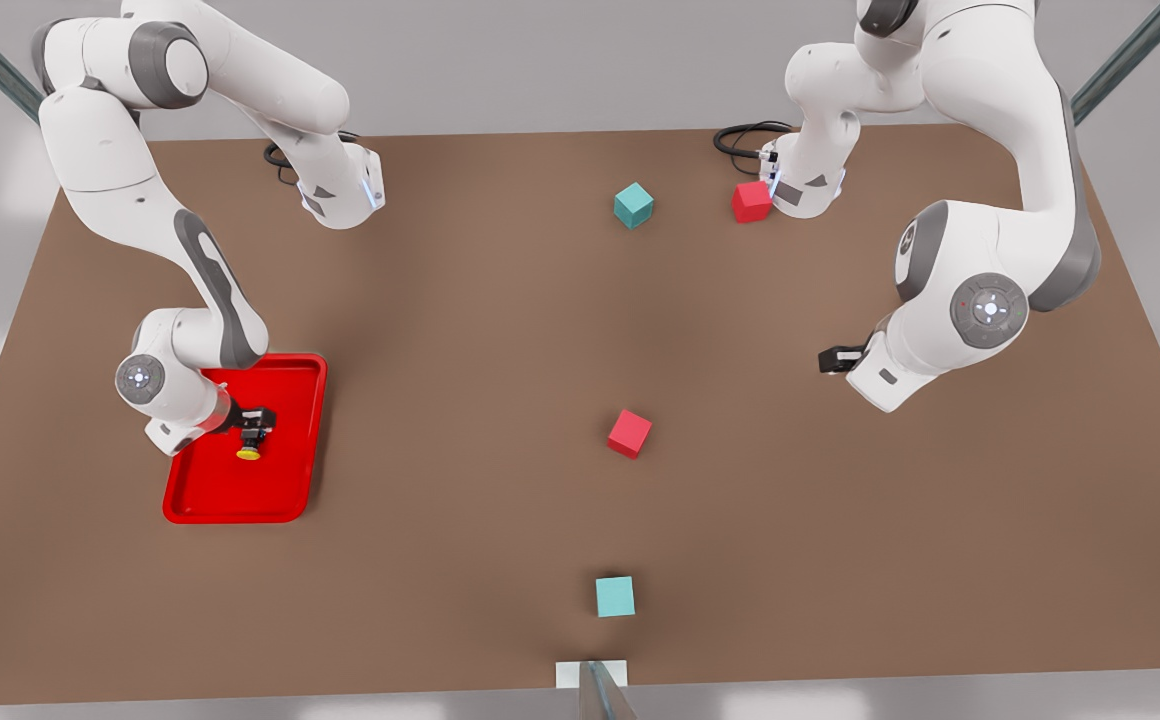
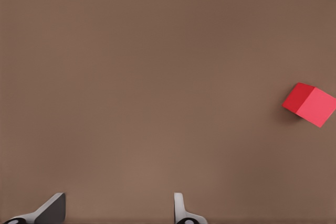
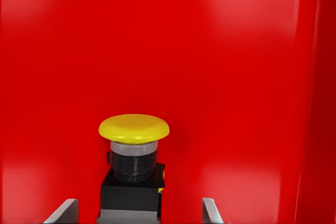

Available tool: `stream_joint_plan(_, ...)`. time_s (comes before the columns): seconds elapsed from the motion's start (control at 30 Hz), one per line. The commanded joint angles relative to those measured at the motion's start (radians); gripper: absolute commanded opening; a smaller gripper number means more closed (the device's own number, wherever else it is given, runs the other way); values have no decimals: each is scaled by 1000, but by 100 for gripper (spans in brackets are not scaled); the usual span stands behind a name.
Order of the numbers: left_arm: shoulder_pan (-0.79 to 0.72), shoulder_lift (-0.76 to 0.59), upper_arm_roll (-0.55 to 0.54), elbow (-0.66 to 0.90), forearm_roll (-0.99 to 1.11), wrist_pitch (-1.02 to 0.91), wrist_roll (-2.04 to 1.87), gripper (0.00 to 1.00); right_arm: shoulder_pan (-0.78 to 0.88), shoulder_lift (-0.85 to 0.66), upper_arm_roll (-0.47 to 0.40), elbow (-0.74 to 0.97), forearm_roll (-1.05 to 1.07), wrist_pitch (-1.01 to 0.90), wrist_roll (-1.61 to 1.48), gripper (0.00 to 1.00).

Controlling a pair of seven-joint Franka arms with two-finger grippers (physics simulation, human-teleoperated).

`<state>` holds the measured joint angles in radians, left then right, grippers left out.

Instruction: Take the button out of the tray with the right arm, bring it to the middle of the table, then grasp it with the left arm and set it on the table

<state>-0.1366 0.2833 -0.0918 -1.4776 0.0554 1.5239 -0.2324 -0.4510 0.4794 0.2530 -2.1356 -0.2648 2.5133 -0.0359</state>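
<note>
- Cubes are sitting nearest the front view's camera: a teal cube [image 1: 615, 596] by the near table edge, then a red cube [image 1: 629, 433] around the middle of the table [image 1: 460, 300], both loose and apart from everything else.
- The tray [image 1: 285, 480] is lying toward the front view's left, flat on the table, with the button [image 1: 251, 441] resting inside it, yellow cap pointing toward the near rim.
- The right gripper [image 1: 256, 428] is hovering low over the tray with the button's dark body between its fingers [image 3: 211, 211]. In the right wrist view the fingers are standing apart on either side of the body with gaps showing, so the jaws are spread and not yet clamping. Judgement: this is the grasp approach, with the arm reaching down from above to straddle the boxy body below the cap.
- The left gripper [image 1: 837, 358] is waiting above bare table at the front view's right, fingers [image 2: 52, 209] wide apart and holding nothing, presumably kept ready for the handover at the middle.
- A second teal cube [image 1: 633, 205] and a second red cube [image 1: 751, 201] are sitting farthest back, near the arm bases, clear of the transfer path.
</note>
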Motion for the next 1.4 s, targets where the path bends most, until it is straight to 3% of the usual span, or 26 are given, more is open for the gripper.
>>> stream_joint_plan(0.0, 0, -1, 0, 0, 1, -1, -15, 100, 0, 5, 0, -1, 3, 18, -18, 89)
stream_joint_plan(0.1, -9, -1, 0, 0, 1, -2, -25, 100, 2, 13, 0, -1, 3, 22, -18, 86)
stream_joint_plan(0.17, -9, -3, 0, 0, 1, -2, -27, 100, 2, 15, 2, -1, 3, 24, -16, 79)
stream_joint_plan(0.37, -11, -3, 0, 0, 1, -4, -27, 100, 0, 15, 2, -1, 3, 24, -18, 43)
stream_joint_plan(0.73, -21, -4, -5, 5, 3, -10, -65, 100, -2, -7, 2, -1, 7, 18, -19, 35)
stream_joint_plan(0.93, -21, -9, -6, 8, 6, -18, -65, 100, -37, -166, 161, 0, 32, -220, 54, 34)
stream_joint_plan(1.0, -20, -7, -6, 10, 6, -16, -65, 100, 35, -189, 200, 6, 93, -260, 140, 35)
stream_joint_plan(1.13, -21, -18, -6, 11, 6, -16, -67, 100, 324, -153, 183, 71, 266, -283, 356, 34)
stream_joint_plan(1.33, -23, -19, -6, 11, 6, -15, -67, 100, 1009, -53, -325, 232, 544, -301, 468, 35)
stream_joint_plan(1.37, -23, -18, -6, 11, 6, -13, -67, 100, 1084, -33, -370, 252, 587, -307, 488, 35)
